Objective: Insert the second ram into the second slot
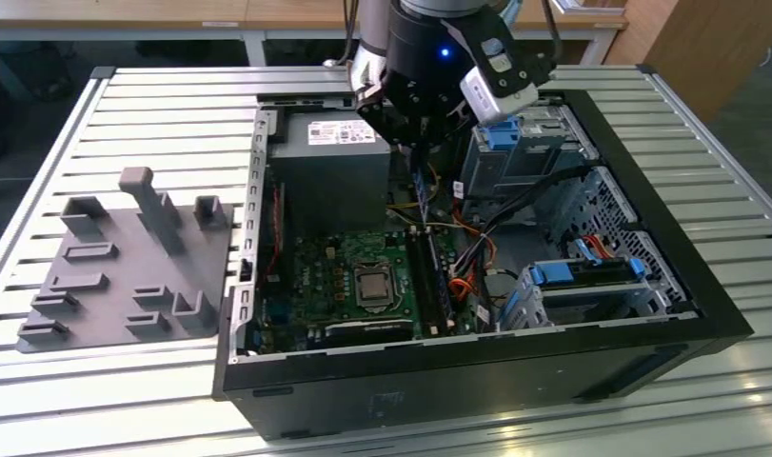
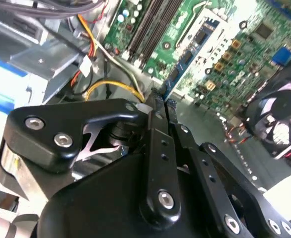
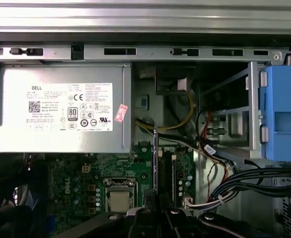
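Second ram [image 3: 155,158] is pinched edge-on between the fingers of my claw [image 3: 157,212], which is clamped narrow on the thin board. In the second wrist view its blue-green strip juts from my fingertips toward the green motherboard [image 2: 225,54]. In the exterior view I hang over the open computer case [image 1: 487,381] on the slatted worktop [image 1: 145,95], my claw just beside the grey power supply [image 1: 328,171] and apart above the long memory slots [image 1: 426,276], the stick not yet seated in either.
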Controlling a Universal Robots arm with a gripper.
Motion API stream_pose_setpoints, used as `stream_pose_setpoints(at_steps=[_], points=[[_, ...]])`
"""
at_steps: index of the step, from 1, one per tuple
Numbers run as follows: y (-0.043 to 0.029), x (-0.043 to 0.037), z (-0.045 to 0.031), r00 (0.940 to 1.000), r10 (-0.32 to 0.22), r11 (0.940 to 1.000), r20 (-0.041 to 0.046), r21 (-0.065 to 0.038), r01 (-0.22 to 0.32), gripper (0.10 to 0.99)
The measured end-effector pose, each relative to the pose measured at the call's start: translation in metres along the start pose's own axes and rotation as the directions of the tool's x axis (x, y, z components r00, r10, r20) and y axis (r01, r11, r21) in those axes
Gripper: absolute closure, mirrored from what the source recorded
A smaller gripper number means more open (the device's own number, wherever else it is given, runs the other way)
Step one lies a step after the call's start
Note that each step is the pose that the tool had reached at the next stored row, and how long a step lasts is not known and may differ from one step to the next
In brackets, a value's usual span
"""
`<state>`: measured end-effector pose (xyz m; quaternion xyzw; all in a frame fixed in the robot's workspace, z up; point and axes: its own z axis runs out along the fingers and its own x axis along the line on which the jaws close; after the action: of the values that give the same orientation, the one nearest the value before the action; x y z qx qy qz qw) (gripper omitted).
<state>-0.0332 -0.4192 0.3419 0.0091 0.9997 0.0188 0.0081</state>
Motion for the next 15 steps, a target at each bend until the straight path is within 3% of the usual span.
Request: stream_pose_setpoints(at_steps=[2,12,15], points=[[-0.0042,-0.0001,0.0009,1.0000,0.000,1.0000,-0.0008,0.000,0.000,0.949],[-0.0065,-0.0034,0.0190,1.0000,-0.006,1.0000,-0.0020,0.000,0.006,0.949],[-0.0107,-0.0042,0.0237,1.0000,-0.007,1.0000,-0.0037,0.000,0.007,0.949]])
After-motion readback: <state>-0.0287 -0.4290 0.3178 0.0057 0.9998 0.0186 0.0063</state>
